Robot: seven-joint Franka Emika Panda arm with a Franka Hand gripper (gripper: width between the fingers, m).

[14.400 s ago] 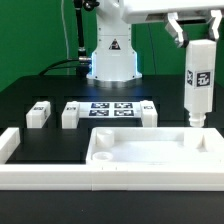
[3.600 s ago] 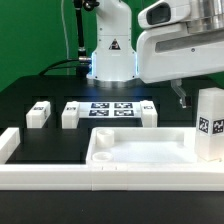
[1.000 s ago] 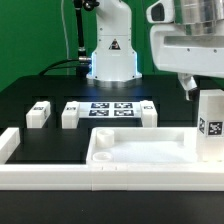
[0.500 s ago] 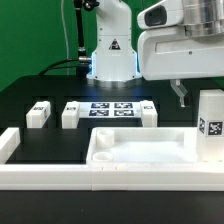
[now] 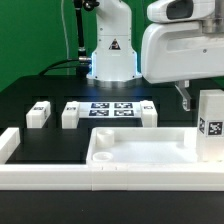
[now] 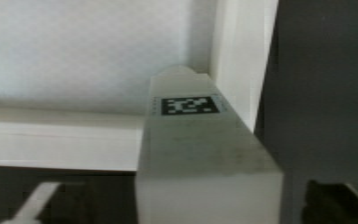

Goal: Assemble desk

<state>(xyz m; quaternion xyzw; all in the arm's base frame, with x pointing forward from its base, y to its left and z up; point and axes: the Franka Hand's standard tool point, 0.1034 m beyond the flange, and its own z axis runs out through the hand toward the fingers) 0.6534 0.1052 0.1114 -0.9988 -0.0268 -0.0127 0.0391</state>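
The white rimmed tabletop (image 5: pixel 140 150) lies at the front. One square leg (image 5: pixel 210 125) with a tag stands upright at its corner on the exterior view's right. It is in the middle of the wrist view (image 6: pixel 202 150). My gripper (image 5: pixel 206 98) hangs over the leg's top, open, with a finger (image 5: pixel 183 97) beside the leg and apart from it. In the wrist view the gripper (image 6: pixel 202 205) has its fingertips (image 6: pixel 34 200) on either side of the leg with dark gaps between. Three more legs (image 5: pixel 38 113), (image 5: pixel 71 114), (image 5: pixel 148 111) lie on the black table.
The marker board (image 5: pixel 110 109) lies between the loose legs, in front of the robot base (image 5: pixel 111 60). The long low white border wall (image 5: pixel 60 176) runs along the front, with an end at the exterior view's left (image 5: pixel 8 143).
The hand has turned about its upright axis above the leg, now showing its broad side. The leg stays upright at the tabletop corner. The loose legs have not moved.
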